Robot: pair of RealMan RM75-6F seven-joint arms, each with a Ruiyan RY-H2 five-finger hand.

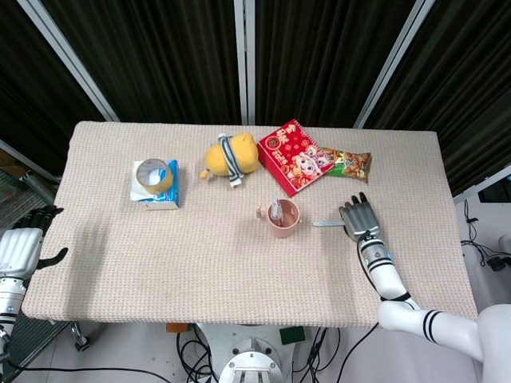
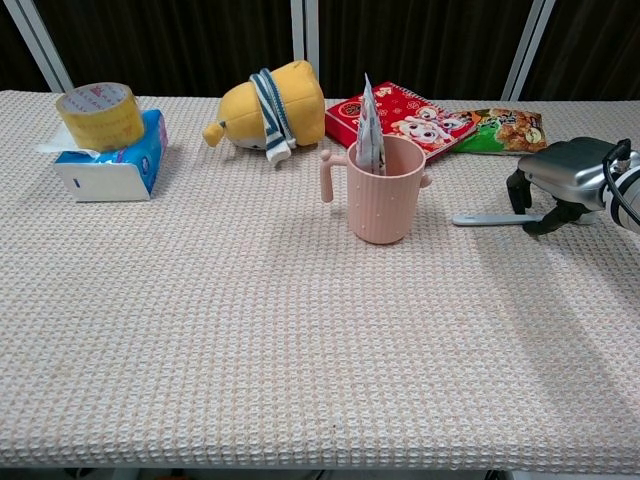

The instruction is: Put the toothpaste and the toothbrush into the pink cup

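One right hand (image 2: 567, 180) — palm down, fingers curled over toothbrush (image 2: 490, 219).

— How is the light?
— Bright and even from overhead; the table (image 1: 239, 263) shows soft, short shadows, the curtains (image 1: 319, 56) stay near black.
— Sharpness?
— Both views look crisp, though the chest view perhaps bends slightly at its edges.
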